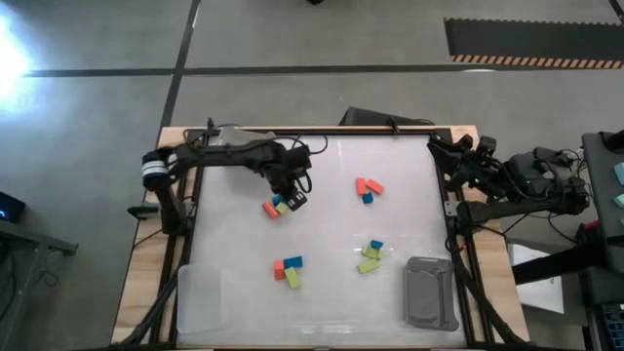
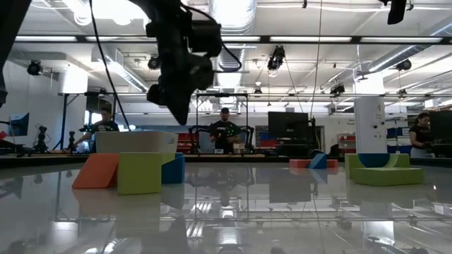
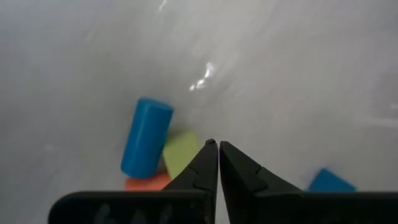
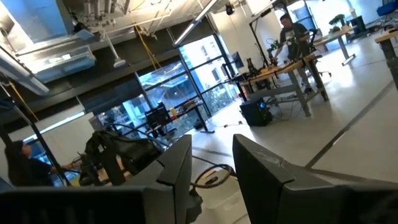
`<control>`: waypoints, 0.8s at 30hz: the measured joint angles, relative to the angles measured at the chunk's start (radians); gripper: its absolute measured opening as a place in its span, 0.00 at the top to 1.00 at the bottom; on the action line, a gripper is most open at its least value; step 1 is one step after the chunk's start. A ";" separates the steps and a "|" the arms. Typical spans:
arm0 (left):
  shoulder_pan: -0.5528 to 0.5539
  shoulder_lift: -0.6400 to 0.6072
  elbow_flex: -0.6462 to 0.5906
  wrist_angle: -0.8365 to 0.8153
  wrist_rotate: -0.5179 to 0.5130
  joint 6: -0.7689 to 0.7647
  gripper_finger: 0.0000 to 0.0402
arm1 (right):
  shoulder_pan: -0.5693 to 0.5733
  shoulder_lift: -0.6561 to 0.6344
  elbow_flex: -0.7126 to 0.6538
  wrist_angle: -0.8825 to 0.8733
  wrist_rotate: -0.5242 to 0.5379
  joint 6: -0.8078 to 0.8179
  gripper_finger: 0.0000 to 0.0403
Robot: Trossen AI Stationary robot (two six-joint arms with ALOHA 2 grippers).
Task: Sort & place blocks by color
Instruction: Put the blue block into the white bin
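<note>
Small blue, orange-red and yellow-green blocks lie flat on the white table in several clusters. My left gripper (image 1: pixel 294 195) (image 3: pixel 217 147) is shut and empty, hovering just above the far-left cluster (image 1: pixel 277 206). That cluster shows in the left wrist view as a blue block (image 3: pixel 146 144), a yellow-green one (image 3: pixel 179 152) and an orange-red one (image 3: pixel 146 182). In the low view the gripper (image 2: pixel 176 95) hangs clear above these blocks (image 2: pixel 134 171). Other clusters lie at centre right (image 1: pixel 369 187), near centre (image 1: pixel 290 270) and near right (image 1: pixel 370 256). My right gripper (image 1: pixel 453 156) (image 4: pixel 211 167) waits, open, at the table's right edge.
A clear tray (image 1: pixel 210 297) sits at the near-left corner and a grey tray (image 1: pixel 429 290) at the near-right corner. Another blue block (image 3: pixel 329 180) lies close beside the left gripper. People stand at desks in the room behind the table.
</note>
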State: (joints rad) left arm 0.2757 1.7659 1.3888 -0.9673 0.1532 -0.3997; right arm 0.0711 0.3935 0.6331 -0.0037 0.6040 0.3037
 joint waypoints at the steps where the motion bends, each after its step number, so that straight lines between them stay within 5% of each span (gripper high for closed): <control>1: 0.001 0.006 0.000 -0.003 0.001 0.010 1.00 | 0.000 0.000 0.000 -0.002 0.000 0.000 0.73; 11: 0.001 0.027 -0.005 -0.011 -0.008 0.085 0.97 | 0.000 0.000 0.000 -0.006 0.000 0.000 0.73; 24: 0.002 0.056 -0.008 -0.009 -0.107 0.149 0.63 | 0.000 0.000 0.000 -0.023 0.000 0.000 0.73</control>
State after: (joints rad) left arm 0.2775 1.8220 1.3808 -0.9764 0.0463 -0.2503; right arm 0.0711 0.3935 0.6327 -0.0262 0.6041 0.3037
